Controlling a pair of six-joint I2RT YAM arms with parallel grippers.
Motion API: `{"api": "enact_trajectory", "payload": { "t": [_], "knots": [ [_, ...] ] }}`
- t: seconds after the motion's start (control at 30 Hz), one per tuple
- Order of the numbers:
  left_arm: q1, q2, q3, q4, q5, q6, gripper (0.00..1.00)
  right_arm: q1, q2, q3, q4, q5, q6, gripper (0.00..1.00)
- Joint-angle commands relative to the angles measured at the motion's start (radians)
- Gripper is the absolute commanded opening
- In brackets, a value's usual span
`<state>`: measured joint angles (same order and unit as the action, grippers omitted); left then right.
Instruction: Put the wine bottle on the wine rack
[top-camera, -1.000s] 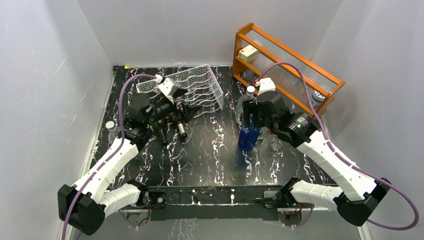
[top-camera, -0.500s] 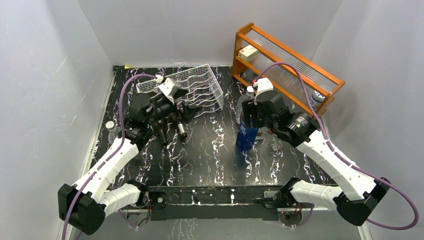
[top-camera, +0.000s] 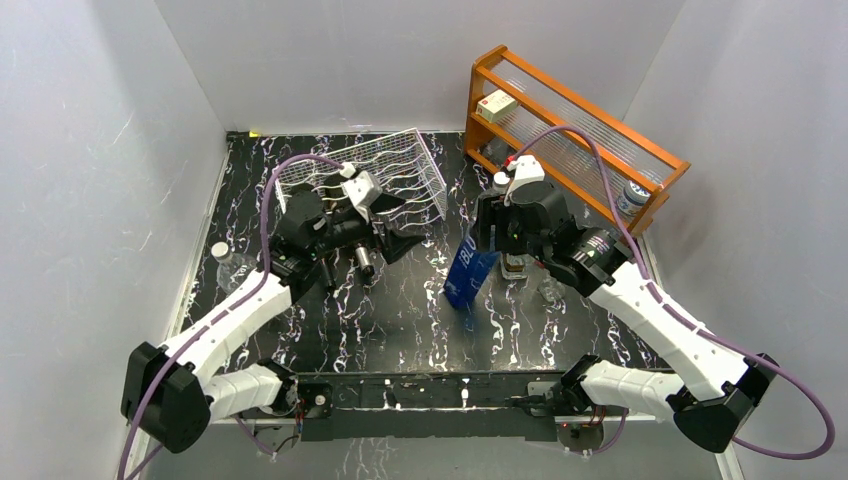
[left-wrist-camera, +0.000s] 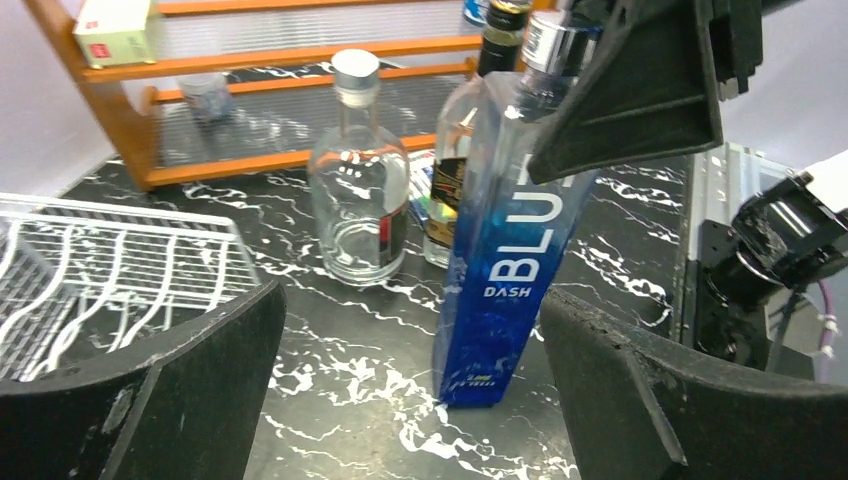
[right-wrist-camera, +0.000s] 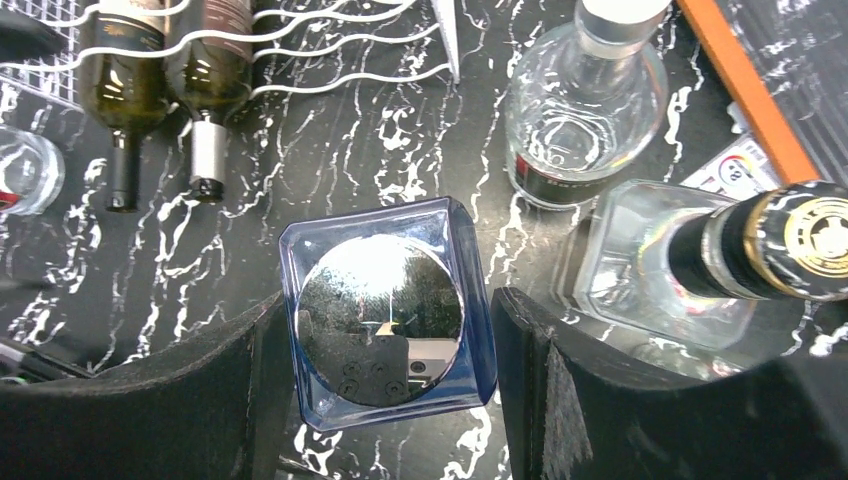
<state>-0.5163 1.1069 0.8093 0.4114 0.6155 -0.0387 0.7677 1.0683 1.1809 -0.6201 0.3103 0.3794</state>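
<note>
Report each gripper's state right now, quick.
Left gripper: open, holding nothing.
Right gripper: closed on the top of the tilted blue bottle.

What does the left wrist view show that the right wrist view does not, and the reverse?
Only the left wrist view shows the white lettering on the side of the tall blue square glass bottle and the small white-and-red box on the orange wooden shelf. Only the right wrist view shows two dark glass wine bottles lying in the white wire rack. Both show the blue bottle, the round clear glass bottle with a silver cap and part of the rack.
</note>
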Motion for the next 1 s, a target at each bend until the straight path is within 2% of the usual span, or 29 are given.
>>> {"api": "enact_trajectory", "payload": {
  "t": [0.0,0.27,0.53,0.97],
  "knots": [
    [-0.055,0.028,-0.035,0.104,0.038,-0.031,0.97,0.002,-0.043,0.001,0.200,-0.070,0.101,0.33],
    [-0.139,0.104,-0.110,0.122,-0.049,-0.028,0.96,0.001,-0.030,-0.011,0.234,-0.142,0.147,0.33],
    [-0.187,0.173,-0.146,0.122,0.007,0.029,0.96,-0.001,-0.013,-0.016,0.226,-0.167,0.192,0.33],
    [-0.241,0.257,-0.119,0.098,-0.025,0.109,0.92,-0.008,-0.029,-0.038,0.272,-0.201,0.257,0.33]
  ]
}}
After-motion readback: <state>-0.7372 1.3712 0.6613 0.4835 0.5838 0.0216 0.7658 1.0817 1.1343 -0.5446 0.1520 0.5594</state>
